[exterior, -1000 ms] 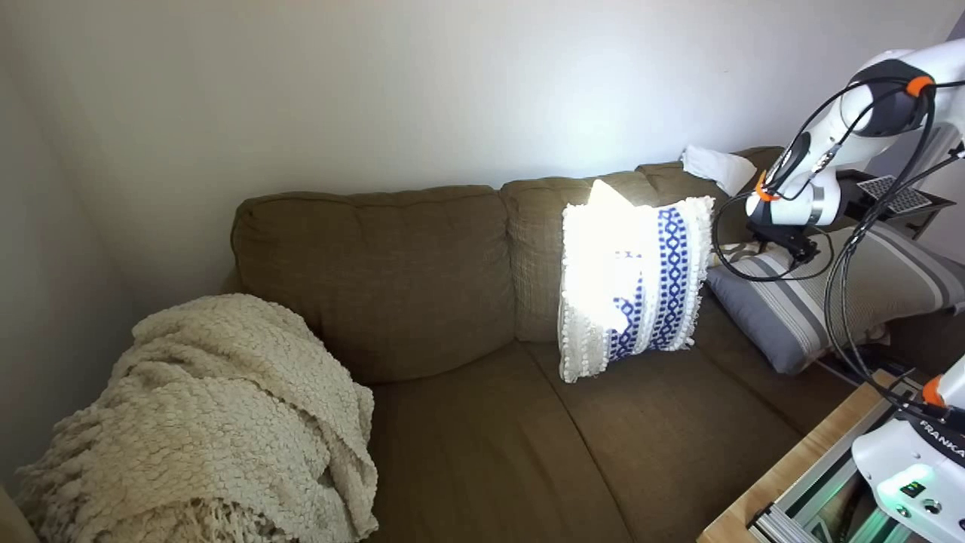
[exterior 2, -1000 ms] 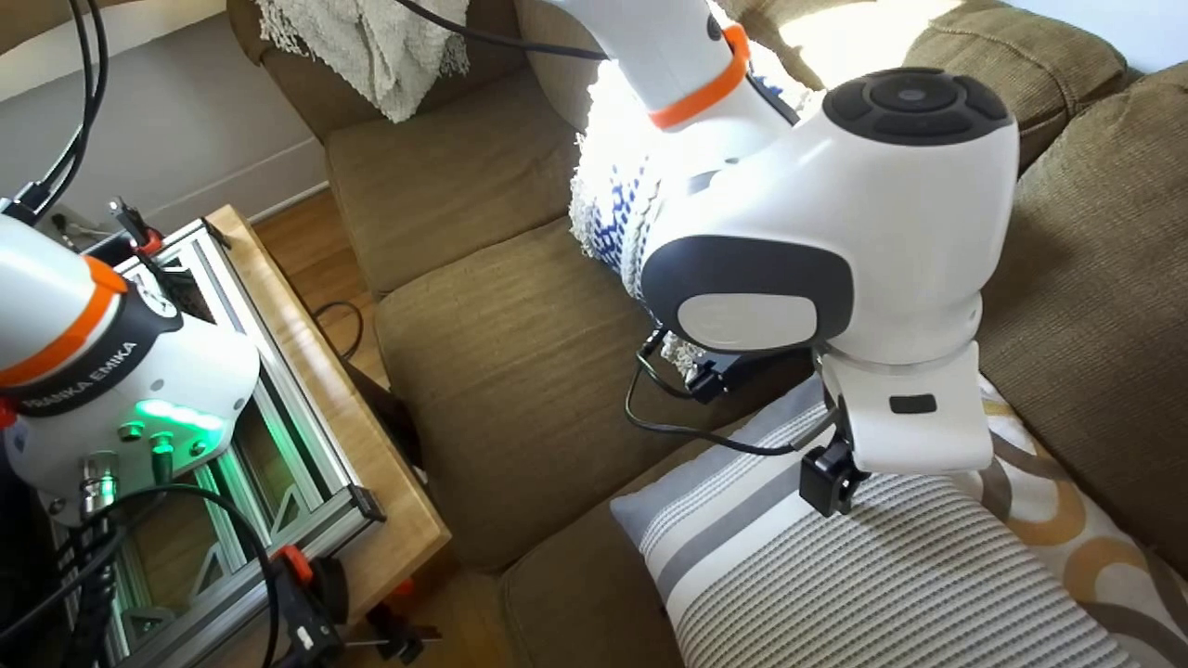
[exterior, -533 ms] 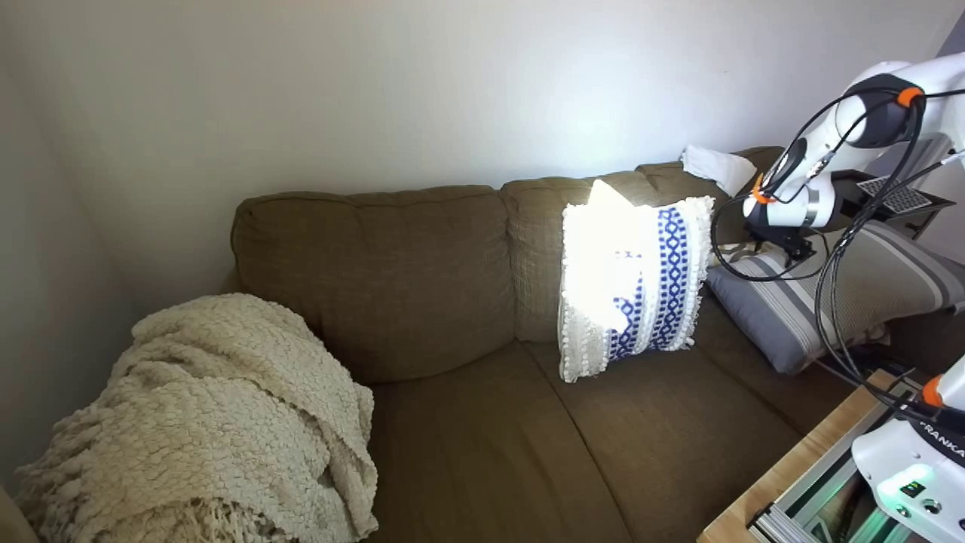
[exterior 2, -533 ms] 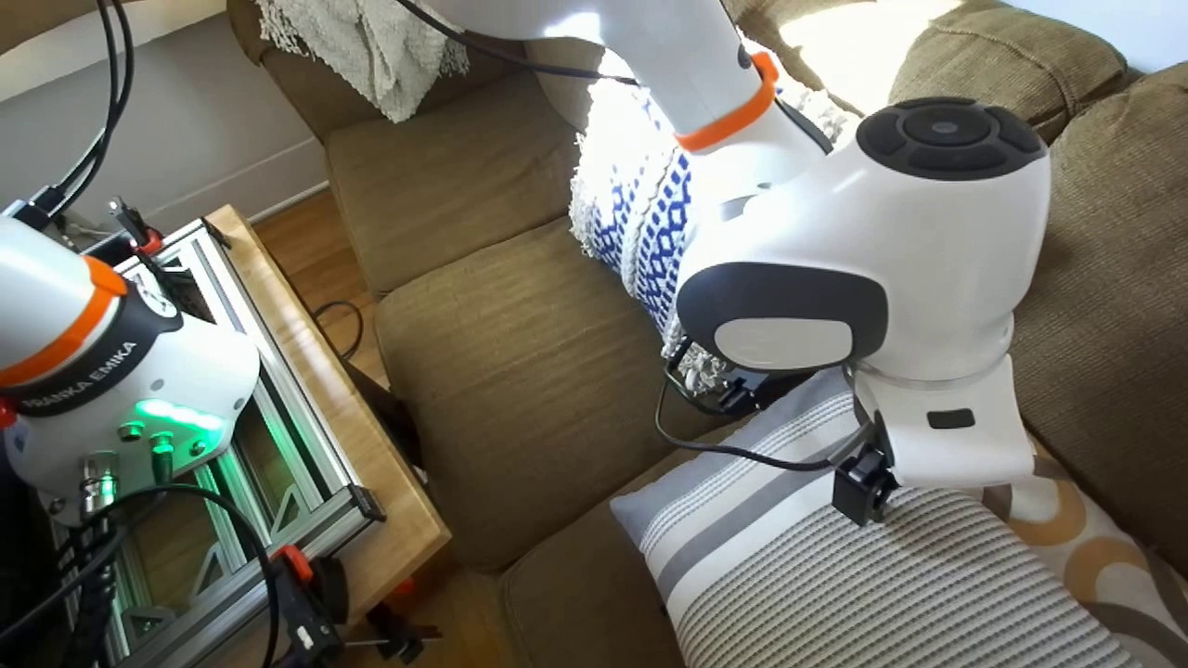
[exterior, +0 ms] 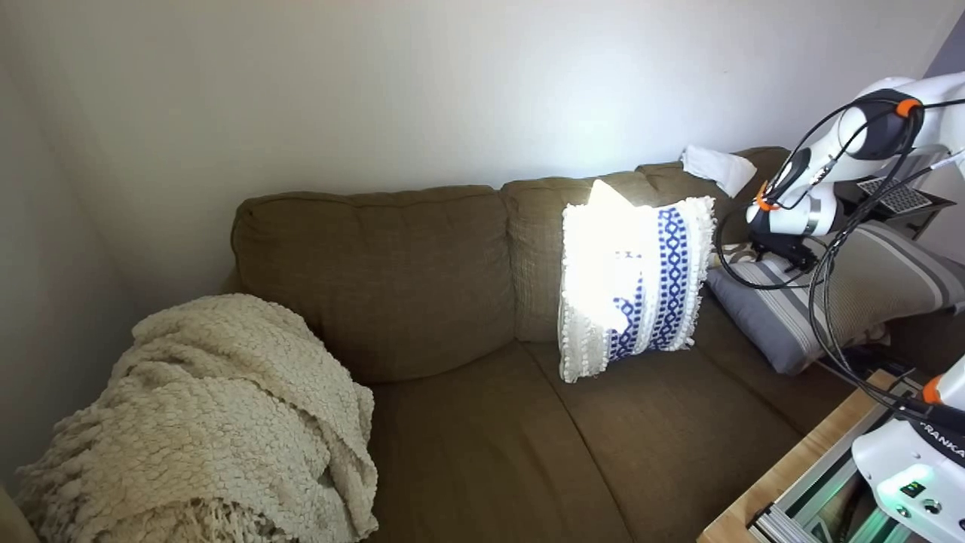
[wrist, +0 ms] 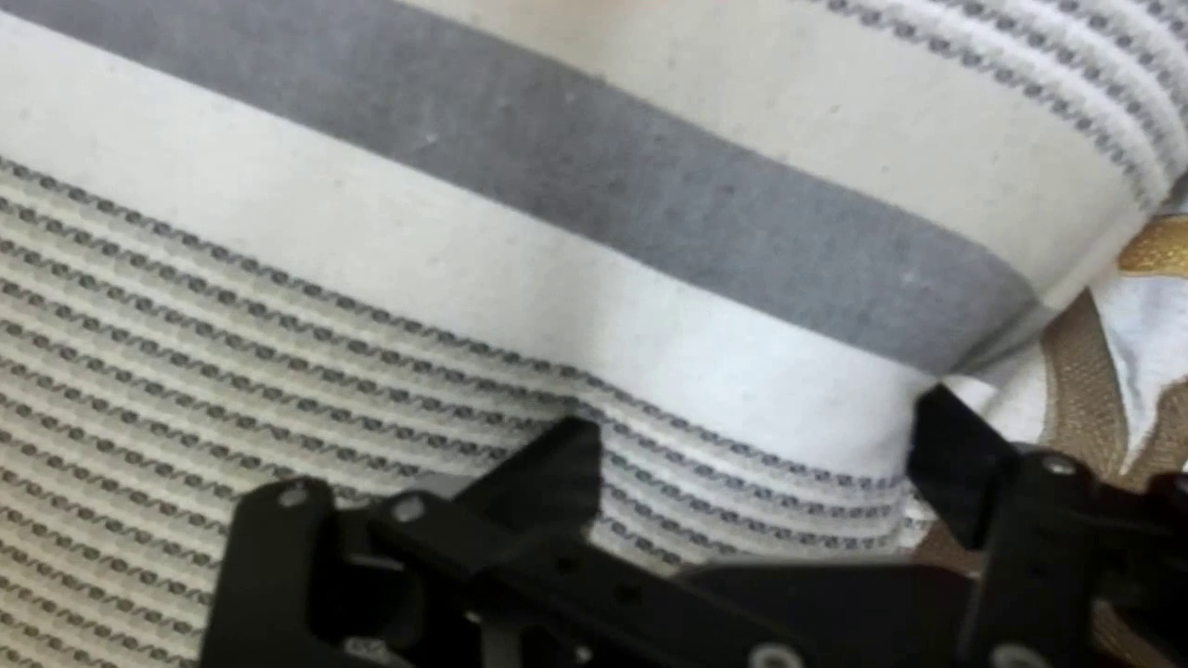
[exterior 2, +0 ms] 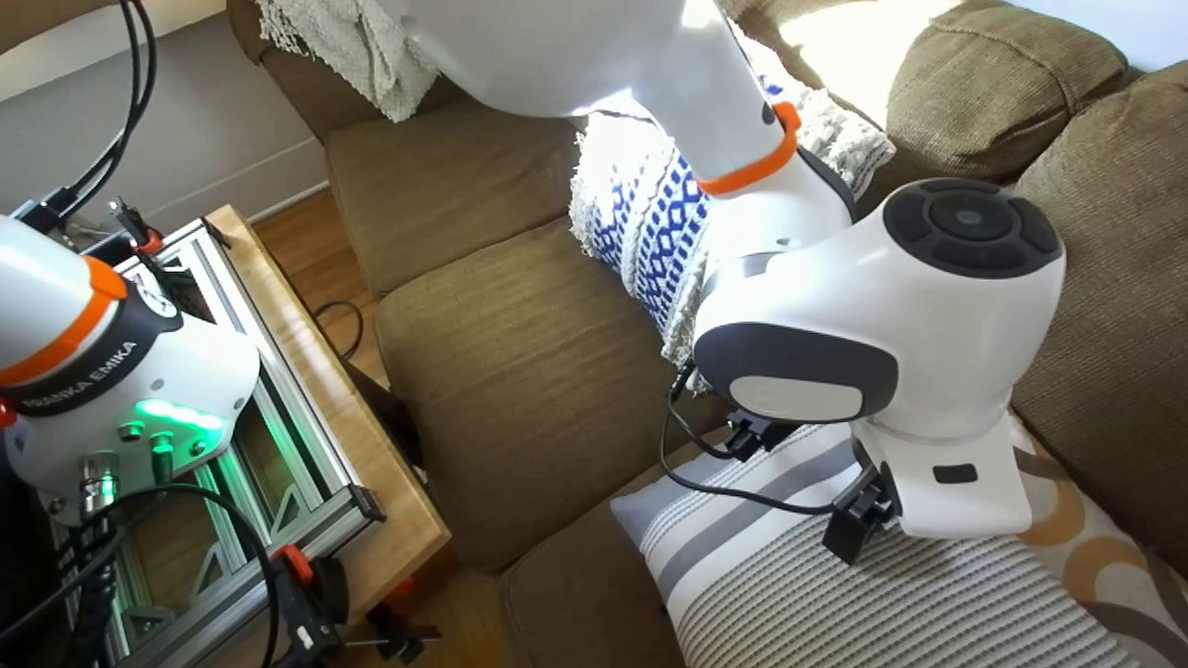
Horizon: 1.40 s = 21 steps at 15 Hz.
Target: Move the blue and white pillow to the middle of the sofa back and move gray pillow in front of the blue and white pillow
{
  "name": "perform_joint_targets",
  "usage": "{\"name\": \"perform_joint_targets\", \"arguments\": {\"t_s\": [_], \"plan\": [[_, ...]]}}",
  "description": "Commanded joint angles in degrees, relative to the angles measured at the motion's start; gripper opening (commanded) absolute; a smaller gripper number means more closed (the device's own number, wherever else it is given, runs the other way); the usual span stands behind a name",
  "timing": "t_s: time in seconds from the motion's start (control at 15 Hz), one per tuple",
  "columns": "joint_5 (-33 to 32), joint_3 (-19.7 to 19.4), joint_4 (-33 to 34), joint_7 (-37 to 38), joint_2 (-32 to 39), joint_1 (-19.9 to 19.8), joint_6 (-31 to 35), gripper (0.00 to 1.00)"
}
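The gray pillow (exterior: pixel 878 275) is striped light gray with a gray-blue end. It lies at the sofa's right end in an exterior view and at lower right in an exterior view (exterior 2: pixel 835 594). It fills most of the wrist view (wrist: pixel 325 213). My gripper (wrist: pixel 756 417) is open, its fingers on either side of that pillow's edge; contact cannot be told. The gripper also shows over the pillow in an exterior view (exterior: pixel 803 260). The blue and white pillow (exterior: pixel 671 279) leans upright on the sofa back (exterior: pixel 377 279); the arm partly covers it in an exterior view (exterior 2: pixel 654 232).
A lattice-like brown, ochre and white pillow (exterior 2: pixel 1058 510) lies under and behind the gray one. A cream throw (exterior: pixel 219 422) covers the sofa's far left. A white cloth (exterior: pixel 720 167) lies on top of the sofa back. The wooden table (exterior 2: pixel 399 520) bearing the robot base stands before the sofa.
The arm has come down toward the gray pillow; in an exterior view it has moved down and a little right. The pillows show no visible movement in the exterior views.
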Motion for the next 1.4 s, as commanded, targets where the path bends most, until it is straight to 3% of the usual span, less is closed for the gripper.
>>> {"name": "perform_joint_targets", "arguments": {"t_s": [0.0,0.53,0.87,0.93,1.0,1.33], "plan": [[2.3,1.9,4.3,-3.7,3.7,-3.0,-1.0,0.58],[5.4,3.6,5.2,-4.6,2.3,-3.8,-1.5,0.01],[6.7,3.6,2.8,-4.5,-1.3,-2.6,-2.5,0.00],[6.7,3.2,2.6,-4.1,-1.8,-2.1,-2.7,0.25],[7.1,4.3,2.6,-5.0,-2.3,-2.7,-3.0,0.26],[6.8,5.8,3.4,-5.7,-3.8,-1.5,-6.8,0.63]]}}
